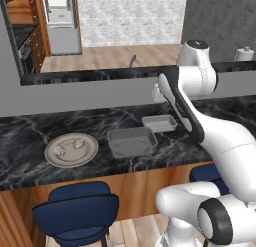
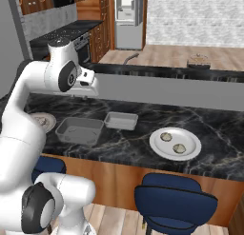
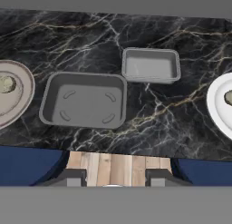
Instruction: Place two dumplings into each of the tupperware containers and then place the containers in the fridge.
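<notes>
Black marbled counter (image 3: 149,123) carries, left to right, round beige plate (image 3: 20,98) with pale dumplings (image 3: 6,84), larger dark-grey tray (image 3: 84,99), smaller light-grey tray (image 3: 150,65), white plate (image 3: 217,105); no writing legible; gripper (image 3: 113,177) hovers parted, empty
</notes>
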Controlling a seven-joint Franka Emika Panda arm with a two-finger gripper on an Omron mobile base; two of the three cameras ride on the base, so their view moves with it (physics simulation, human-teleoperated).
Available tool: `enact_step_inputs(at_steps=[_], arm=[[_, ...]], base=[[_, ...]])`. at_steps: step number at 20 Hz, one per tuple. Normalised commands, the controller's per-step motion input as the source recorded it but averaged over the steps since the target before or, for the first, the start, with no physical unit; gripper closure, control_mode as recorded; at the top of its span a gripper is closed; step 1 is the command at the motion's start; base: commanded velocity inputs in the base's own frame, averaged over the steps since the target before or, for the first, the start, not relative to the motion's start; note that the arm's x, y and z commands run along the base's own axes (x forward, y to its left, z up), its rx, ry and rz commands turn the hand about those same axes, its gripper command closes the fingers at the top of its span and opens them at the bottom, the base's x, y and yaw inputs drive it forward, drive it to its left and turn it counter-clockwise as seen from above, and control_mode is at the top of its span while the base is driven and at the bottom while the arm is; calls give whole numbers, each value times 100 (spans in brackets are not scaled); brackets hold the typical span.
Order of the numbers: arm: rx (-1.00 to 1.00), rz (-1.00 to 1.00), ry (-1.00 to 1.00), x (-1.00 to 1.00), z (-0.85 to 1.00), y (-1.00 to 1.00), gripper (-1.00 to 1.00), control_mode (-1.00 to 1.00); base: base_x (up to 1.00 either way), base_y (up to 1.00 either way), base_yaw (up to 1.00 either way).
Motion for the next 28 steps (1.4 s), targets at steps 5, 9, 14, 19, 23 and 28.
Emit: enact_step_inputs(at_steps=[5, 9, 14, 19, 23, 28], arm=[[0, 8, 0, 0, -6, -25, -100, -100], [-1, 8, 0, 0, -25, -65, -100, -100], [-13, 2, 5, 0, -44, -71, -100, -100], [-21, 0, 14, 2, -37, -56, -100, -100], [-9, 0, 15, 12, -13, -62, -100, -100], [0, 3, 13, 21, -13, -46, -100, -100]], base=[[0, 0, 0], [0, 0, 0], [0, 0, 0], [0, 0, 0], [0, 0, 0], [0, 0, 0]])
